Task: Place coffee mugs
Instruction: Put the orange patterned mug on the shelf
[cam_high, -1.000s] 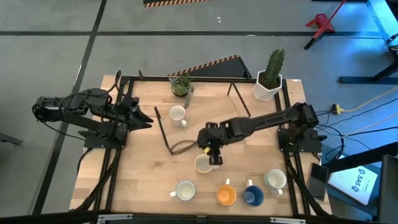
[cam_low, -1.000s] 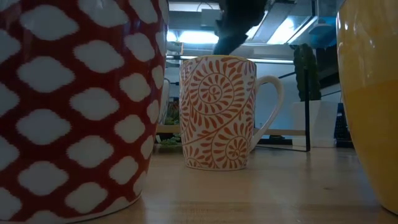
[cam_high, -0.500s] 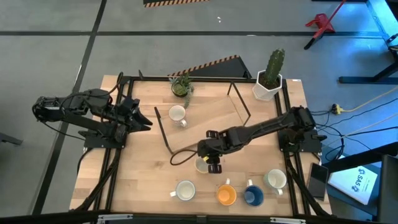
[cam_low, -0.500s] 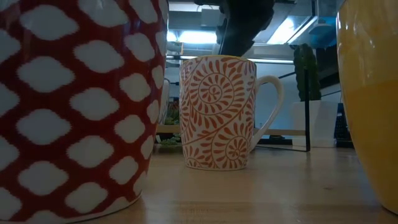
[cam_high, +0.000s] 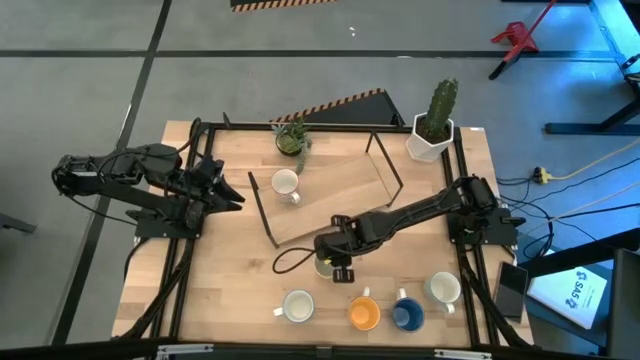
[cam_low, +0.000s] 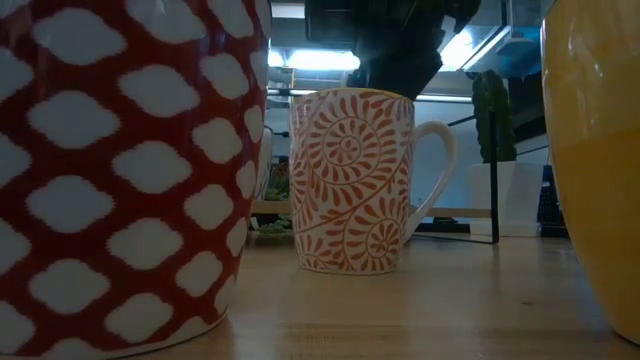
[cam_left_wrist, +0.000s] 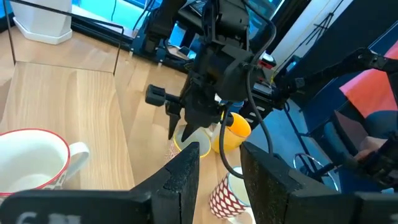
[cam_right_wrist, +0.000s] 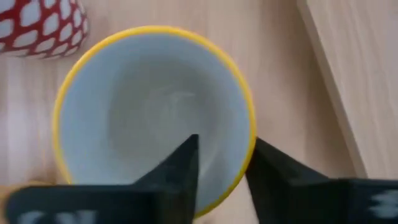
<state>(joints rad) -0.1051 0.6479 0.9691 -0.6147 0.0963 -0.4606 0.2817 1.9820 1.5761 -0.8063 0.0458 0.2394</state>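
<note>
A cream mug with an orange swirl pattern and a yellow rim (cam_high: 322, 266) stands upright on the table; it also shows in the low view (cam_low: 350, 180) and the right wrist view (cam_right_wrist: 155, 112). My right gripper (cam_high: 336, 262) is over it, open, pointing down. One finger (cam_right_wrist: 177, 168) is inside the mug's mouth and the other (cam_right_wrist: 273, 171) outside the rim; I see no touch. My left gripper (cam_high: 236, 193) waits open at the table's left, near a white red-rimmed mug (cam_high: 285, 183). Several more mugs stand along the near edge: red-and-white (cam_high: 298, 306), orange (cam_high: 364, 314), blue (cam_high: 406, 315), white (cam_high: 443, 290).
A wooden board in a dark wire frame (cam_high: 330, 195) lies at the table's middle, just beyond the right gripper. A dark cord loop (cam_high: 290, 260) lies left of the swirl mug. A cactus in a white pot (cam_high: 432, 135) and a small green plant (cam_high: 292, 138) stand at the far edge.
My right gripper has gone toward the table's near edge and down, from beside the swirl mug to over its mouth, so that its fingers now stand on either side of the rim. The mug has stayed in place.
</note>
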